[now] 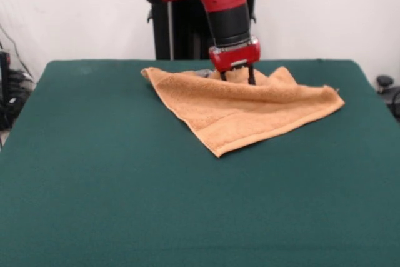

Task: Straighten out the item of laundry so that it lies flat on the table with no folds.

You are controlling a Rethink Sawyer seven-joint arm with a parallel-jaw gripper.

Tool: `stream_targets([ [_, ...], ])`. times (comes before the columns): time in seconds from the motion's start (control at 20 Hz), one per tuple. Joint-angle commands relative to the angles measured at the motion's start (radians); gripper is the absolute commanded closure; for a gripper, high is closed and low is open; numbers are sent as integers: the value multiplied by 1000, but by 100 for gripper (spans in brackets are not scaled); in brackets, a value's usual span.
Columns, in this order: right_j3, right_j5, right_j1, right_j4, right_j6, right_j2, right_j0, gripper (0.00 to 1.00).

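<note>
The orange-tan towel (244, 110) lies on the far middle of the dark green table (125, 186). It is spread in a rough triangle with one corner pointing toward the near side. Its far edge is bunched into folds and ridges. The red gripper (238, 81) comes down from above onto that far edge. Its two dark fingers (252, 78) stand on either side of a raised hump of towel. The towel's far part behind the gripper is hidden. A small greyish-white label shows at the far edge, left of the gripper.
The robot's black pedestal (181, 29) stands just behind the table's far edge. Dark equipment and cables (9, 92) sit off the table's left side, and a dark object (387, 89) sits off its right side.
</note>
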Motion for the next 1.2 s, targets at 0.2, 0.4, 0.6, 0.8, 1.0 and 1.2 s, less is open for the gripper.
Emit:
stream_targets([
  [0.2, -202, 1214, 34, 444, 141, -171, 228, 0],
  [0.4, -203, 1296, -36, 450, 144, -168, 248, 0],
  [0.6, -179, 1407, -195, 438, 144, -155, 257, 0],
  [0.8, -174, 1455, -277, 417, 151, -152, 258, 0],
  [1.0, -173, 1442, -301, 431, 163, -146, 251, 0],
  [1.2, -183, 1285, -304, 432, 181, -135, 252, 0],
])
